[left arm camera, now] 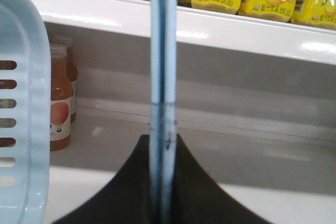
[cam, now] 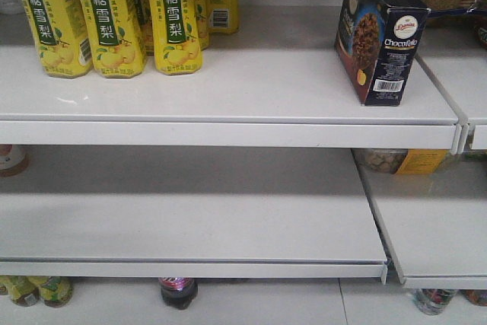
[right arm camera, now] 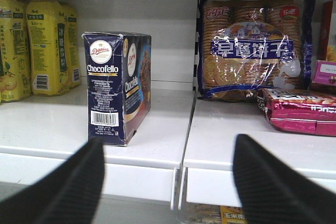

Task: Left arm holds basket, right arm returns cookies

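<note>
The cookies [right arm camera: 116, 87] are stood upright on the shelf [right arm camera: 157, 140], right of the yellow drink cartons [right arm camera: 44, 40] — apparently already returned. The right gripper [right arm camera: 168, 182] is spread and empty; the basket handle [left arm camera: 163, 103] is pinched by the left fingers [left arm camera: 126, 192]. Withdrawal is judged next.

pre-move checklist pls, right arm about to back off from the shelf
1. Cookies upright on shelf: ok.
2. Right end effector open, clear of the box: ok.
3. Box seated away from the shelf's front edge: not ok, its front corner sits close to the lip.
4. Yellow drink cartons standing, apart from the box: ok.
5. Left end effector shut on basket handle: ok.
6. Basket contents: cannot tell.
</note>
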{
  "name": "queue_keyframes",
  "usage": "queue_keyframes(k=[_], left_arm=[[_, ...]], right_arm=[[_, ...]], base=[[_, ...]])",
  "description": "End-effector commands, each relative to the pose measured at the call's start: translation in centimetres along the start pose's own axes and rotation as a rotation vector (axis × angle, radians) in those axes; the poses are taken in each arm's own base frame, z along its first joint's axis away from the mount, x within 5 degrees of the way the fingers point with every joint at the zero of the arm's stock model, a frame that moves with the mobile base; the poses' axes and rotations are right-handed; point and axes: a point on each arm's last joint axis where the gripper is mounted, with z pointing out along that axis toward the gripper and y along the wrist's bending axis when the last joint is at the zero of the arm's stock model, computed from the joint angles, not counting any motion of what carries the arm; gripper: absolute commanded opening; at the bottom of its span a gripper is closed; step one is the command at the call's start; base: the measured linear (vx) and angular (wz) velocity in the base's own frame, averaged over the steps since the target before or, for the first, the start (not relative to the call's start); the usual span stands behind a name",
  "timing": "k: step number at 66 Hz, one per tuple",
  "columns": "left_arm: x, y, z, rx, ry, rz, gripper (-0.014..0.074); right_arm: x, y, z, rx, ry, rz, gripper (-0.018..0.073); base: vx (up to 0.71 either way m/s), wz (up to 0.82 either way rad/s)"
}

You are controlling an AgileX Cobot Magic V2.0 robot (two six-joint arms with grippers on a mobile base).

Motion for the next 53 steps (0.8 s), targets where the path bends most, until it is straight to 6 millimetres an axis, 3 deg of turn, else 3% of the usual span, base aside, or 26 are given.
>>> queue_keyframes(k=[1,12,41,53], left_arm=[[-2.0,-0.1,-0.4,-0.005,-0.144,0.047,-0.0003],[-2.0,-0.1,-0.4,-0.005,-0.144,0.047,-0.0003],[-2.0,-0.1,-0.4,-0.005,-0.144,0.047,-0.0003],[-2.0,-0.1,-0.4,-0.005,-0.144,0.047,-0.0003]], right_arm=[[-1.1,-0.1,0.0,0.007,-0.033,-0.018,0.0302],[-1.0,0.2,0.0,-0.021,-0.024,-0.043,-0.0017],[-0.5,-0.1,0.0,0.019,0.02,-0.083,-0.0011],[1.7,-0.4,-1.2,0.074,0.038,-0.09,-0.0011]], base=[[0.0,0.0],[0.0,0.0],[0.0,0.0],[0.0,0.0]])
